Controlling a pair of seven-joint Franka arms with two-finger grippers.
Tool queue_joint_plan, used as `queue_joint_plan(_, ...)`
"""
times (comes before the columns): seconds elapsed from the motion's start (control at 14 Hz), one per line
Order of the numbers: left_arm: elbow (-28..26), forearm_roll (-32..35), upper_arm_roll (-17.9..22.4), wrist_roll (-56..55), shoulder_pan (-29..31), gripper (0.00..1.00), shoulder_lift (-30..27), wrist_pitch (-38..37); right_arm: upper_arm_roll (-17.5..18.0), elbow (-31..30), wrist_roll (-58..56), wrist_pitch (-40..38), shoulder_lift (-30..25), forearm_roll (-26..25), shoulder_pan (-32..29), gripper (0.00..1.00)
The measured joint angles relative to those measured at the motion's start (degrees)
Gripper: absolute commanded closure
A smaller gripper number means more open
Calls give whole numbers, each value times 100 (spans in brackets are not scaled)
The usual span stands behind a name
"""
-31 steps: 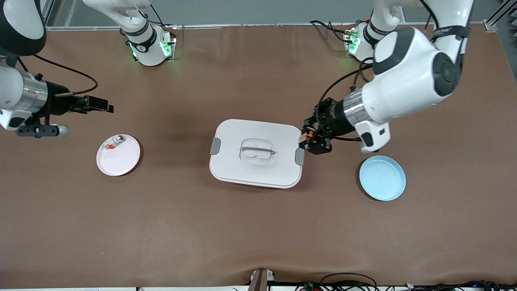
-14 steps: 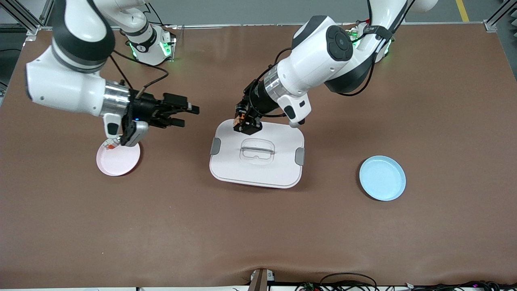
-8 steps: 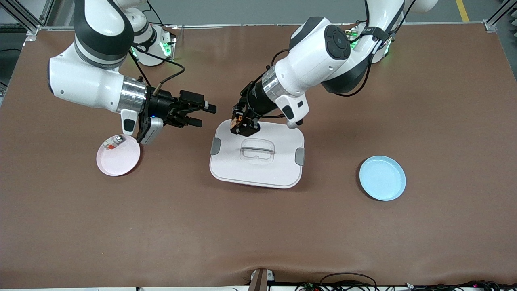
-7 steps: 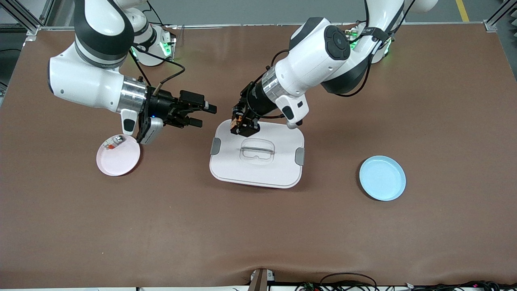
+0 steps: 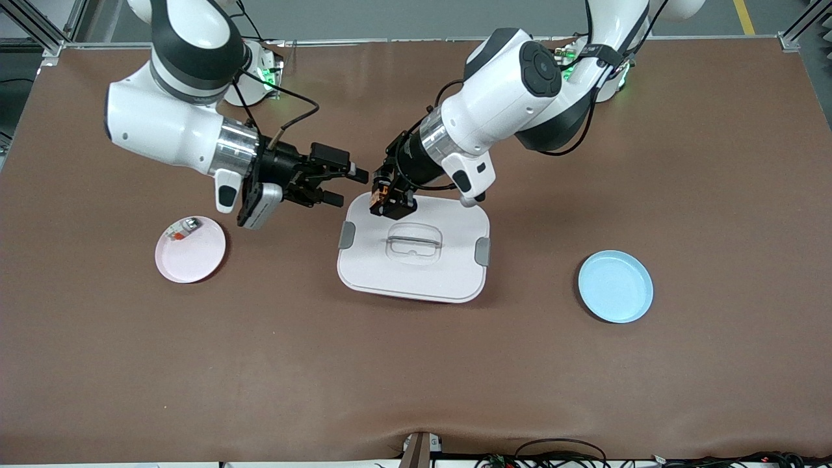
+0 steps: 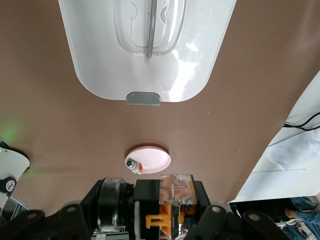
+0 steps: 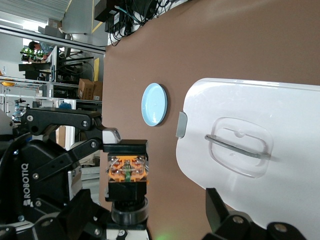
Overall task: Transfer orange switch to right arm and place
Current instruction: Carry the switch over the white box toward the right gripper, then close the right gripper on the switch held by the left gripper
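Observation:
The orange switch (image 5: 377,193), a small black box with an orange band, is held in my left gripper (image 5: 388,197), which is shut on it over the edge of the white lidded box (image 5: 455,283) that faces the robots' bases. In the left wrist view the switch (image 6: 172,195) sits between the black fingers. My right gripper (image 5: 346,186) is open and level with the switch, its fingertips just short of it on the right arm's side. In the right wrist view the switch (image 7: 127,172) faces me, and one open finger (image 7: 220,210) shows beside it.
A pink plate (image 5: 195,257) with a small silvery-white piece with red marks (image 5: 182,227) lies toward the right arm's end. A blue plate (image 5: 615,286) lies toward the left arm's end. The white box has a clear handle (image 5: 415,242) on its lid.
My right arm has swung from above the pink plate toward the middle, and its open gripper has closed in on the switch. My left gripper carried the switch across the box, then stayed nearly still.

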Motion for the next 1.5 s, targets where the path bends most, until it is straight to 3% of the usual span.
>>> queue_joint_plan(0.72,2,0,15,0,-1,53,0,32,-3,479,205,281,473,58,260,0)
queue_joint_plan(0.79,3,0,18,0,-1,53,0,36,-3,501,205,322,502,58,289,12)
queue_joint_plan(1.0,4,0,14,0,-3,53,0,39,-3,541,204,401,560,58,340,75)
queue_joint_plan(1.07,5,0,12,0,-4,53,0,39,-3,545,204,408,563,58,342,77)
queue_joint_plan(1.15,4,0,9,0,-6,53,0,39,-3,554,204,409,563,59,342,95)
queue_joint_plan(1.22,1,0,9,0,-8,53,7,42,-2,594,204,399,563,57,349,100)
queue_joint_plan(1.5,16,0,10,2,-7,50,6,57,-15,623,229,382,566,58,350,100)
